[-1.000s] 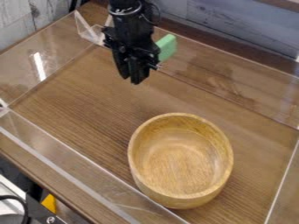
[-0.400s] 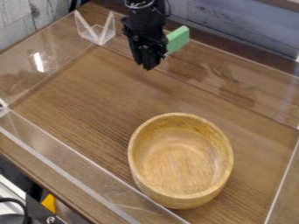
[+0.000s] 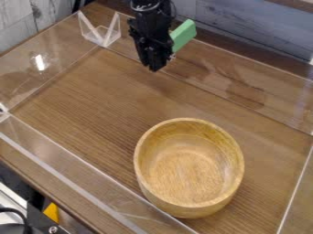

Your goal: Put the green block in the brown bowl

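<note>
One green block held in shut pincer

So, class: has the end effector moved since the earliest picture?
Yes. The end effector has shifted right and farther back on the table, away from the brown bowl, which has stayed put. It now holds the green block.

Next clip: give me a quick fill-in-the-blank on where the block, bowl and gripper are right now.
1. The brown bowl holds ____.
2. The green block is held over the ____ of the table, in the gripper.
3. The gripper points straight ____.
4. The bowl is made of ____.

Missing words: nothing; far end; down; wood
</note>
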Controlling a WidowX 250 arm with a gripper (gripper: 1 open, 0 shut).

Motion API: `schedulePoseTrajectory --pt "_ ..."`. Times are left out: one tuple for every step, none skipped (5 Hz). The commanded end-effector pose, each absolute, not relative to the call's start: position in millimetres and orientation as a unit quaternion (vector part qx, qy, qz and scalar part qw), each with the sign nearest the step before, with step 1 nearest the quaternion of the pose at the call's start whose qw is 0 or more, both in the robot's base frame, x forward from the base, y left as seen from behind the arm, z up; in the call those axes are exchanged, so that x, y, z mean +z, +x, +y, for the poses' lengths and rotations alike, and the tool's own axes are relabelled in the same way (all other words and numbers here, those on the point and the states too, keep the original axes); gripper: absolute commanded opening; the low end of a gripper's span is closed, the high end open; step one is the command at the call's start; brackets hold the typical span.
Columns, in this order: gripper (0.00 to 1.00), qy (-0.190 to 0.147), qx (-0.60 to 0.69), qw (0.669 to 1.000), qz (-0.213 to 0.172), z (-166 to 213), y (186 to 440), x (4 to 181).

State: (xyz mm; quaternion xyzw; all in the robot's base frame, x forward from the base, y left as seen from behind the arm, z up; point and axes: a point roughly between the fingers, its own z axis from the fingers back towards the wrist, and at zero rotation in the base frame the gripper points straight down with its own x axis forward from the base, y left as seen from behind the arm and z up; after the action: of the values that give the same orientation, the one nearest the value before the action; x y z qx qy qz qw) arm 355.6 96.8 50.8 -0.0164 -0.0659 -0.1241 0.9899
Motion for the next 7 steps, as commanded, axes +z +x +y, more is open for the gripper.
schedulePoseTrajectory --pt "0.0 -0.002 -0.12 0.989 -0.091 118.5 375.2 60.7" --pt "0.0 -0.005 -0.119 0.989 -0.087 127.9 376.7 52.6" --pt "0.0 -0.01 -0.138 0.987 -0.081 123.8 377.3 51.4" --pt "0.0 -0.016 -0.153 0.985 -0.076 118.0 377.0 52.7" --pt "0.0 -0.022 -0.183 0.98 -0.07 110.3 378.7 58.0" --pt "0.0 -0.03 -0.216 0.974 -0.064 103.1 378.1 59.4" --pt "0.0 -0.035 -0.224 0.972 -0.059 109.1 377.9 53.3"
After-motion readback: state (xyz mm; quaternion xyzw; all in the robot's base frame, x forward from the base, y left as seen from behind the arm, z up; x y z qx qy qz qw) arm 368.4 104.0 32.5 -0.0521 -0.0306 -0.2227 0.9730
